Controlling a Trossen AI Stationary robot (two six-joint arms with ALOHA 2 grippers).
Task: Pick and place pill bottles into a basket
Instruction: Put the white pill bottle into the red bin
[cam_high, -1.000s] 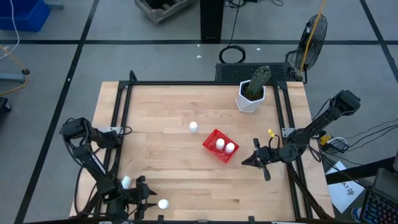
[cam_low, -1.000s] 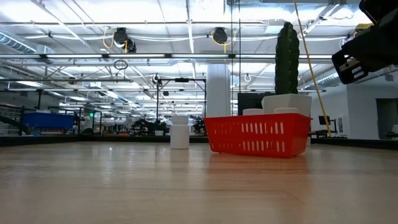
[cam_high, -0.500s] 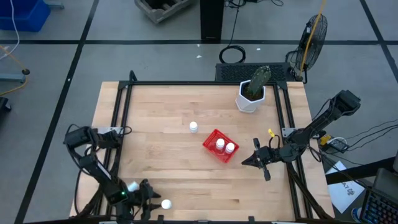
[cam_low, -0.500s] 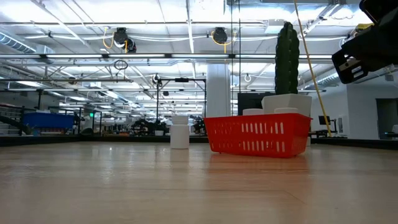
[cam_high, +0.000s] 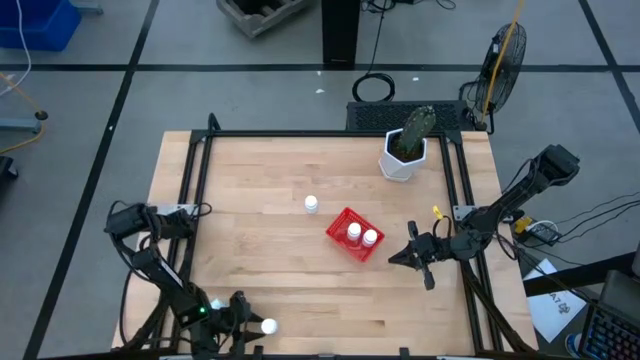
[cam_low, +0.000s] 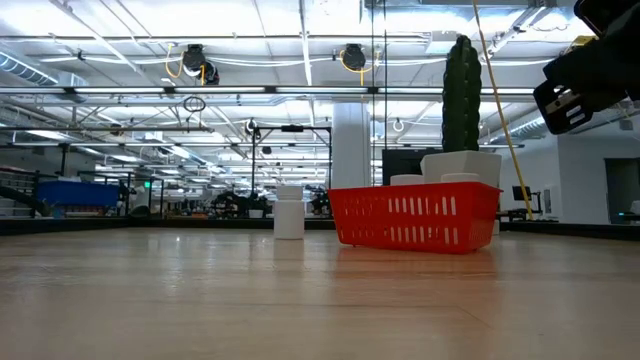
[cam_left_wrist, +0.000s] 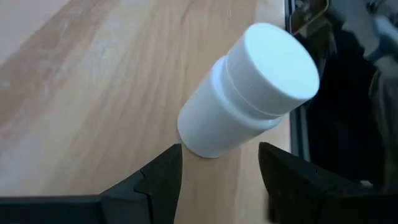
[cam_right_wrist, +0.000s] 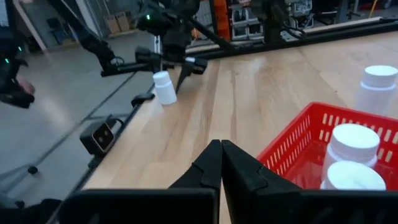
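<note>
A white pill bottle (cam_high: 268, 326) stands upright on its base near the table's near edge, left of centre. My left gripper (cam_high: 243, 322) is open just left of it. In the left wrist view its fingertips (cam_left_wrist: 169, 163) flank the bottle's base (cam_left_wrist: 205, 144) with a gap on each side. The red basket (cam_high: 355, 235) sits mid-table with two bottles (cam_high: 353, 232) (cam_high: 370, 238) inside. Another bottle (cam_high: 311, 204) stands on the wood left of the basket. My right gripper (cam_high: 393, 260) is shut, above the table right of the basket.
A white pot with a green cactus (cam_high: 405, 150) stands at the far right of the table. Black frame rails (cam_high: 190, 230) run along the table's left and right sides. Bare wood lies between the near bottle and the basket.
My left gripper has moved down and toward the table's right edge, closing in on the bottle at the near edge. Its fingers stay open. The bottle has shifted slightly right, and my right arm has kept still.
</note>
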